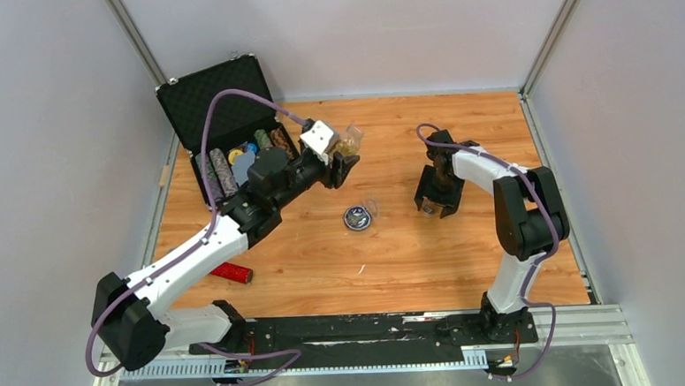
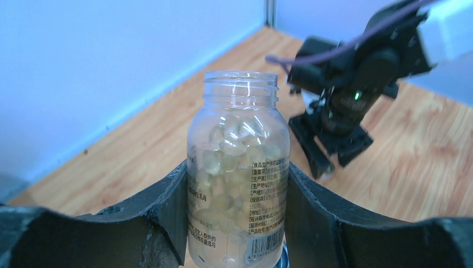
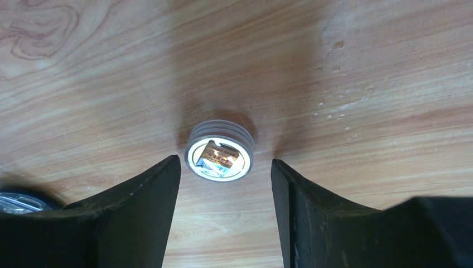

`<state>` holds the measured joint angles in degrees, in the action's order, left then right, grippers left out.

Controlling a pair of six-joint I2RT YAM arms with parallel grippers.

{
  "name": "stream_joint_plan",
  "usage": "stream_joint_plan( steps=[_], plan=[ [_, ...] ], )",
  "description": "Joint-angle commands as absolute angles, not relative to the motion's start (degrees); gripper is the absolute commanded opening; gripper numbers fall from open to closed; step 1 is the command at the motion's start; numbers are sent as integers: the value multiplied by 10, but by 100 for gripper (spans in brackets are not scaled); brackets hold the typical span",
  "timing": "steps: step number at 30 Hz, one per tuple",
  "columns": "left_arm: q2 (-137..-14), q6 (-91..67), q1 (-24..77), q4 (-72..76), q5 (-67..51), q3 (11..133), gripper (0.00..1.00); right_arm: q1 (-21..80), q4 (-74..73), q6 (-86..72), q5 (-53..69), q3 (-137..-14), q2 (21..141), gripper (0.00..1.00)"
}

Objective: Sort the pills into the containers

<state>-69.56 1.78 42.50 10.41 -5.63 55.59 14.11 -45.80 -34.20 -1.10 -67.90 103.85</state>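
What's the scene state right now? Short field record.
left gripper: shut on pill bottle
pill bottle: uncapped, pills inside
right gripper: open, fingers either side of cap, not touching
cap: lying on table
dish: mid-table, contents unclear
case: open, back left

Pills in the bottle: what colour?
The pills are pale translucent yellow; left wrist view shows best.
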Motion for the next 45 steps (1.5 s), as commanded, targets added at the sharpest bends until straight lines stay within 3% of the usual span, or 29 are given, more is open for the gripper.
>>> stream_joint_plan(
  steps=[1,9,17,25,34,45],
  plan=[
    [-663,-13,422,257,-58,547,0,148,-470,-345,-40,-703,1048,60],
    [-643,-73,413,396,-52,514,0,151,-460,-347,-40,-696,1057,49],
    [-656,-99,411,397,-103,505,0,150,-448,-338,-27,-684,1032,35],
    [-661,-112,387,349,-202,505,0,150,-470,-286,103,-712,913,34],
    [-709,-146,331,311,-455,551,0,149,-478,-230,268,-811,799,34],
    [-721,-30,330,142,-499,602,0,152,-417,-159,528,-828,695,39]
  ],
)
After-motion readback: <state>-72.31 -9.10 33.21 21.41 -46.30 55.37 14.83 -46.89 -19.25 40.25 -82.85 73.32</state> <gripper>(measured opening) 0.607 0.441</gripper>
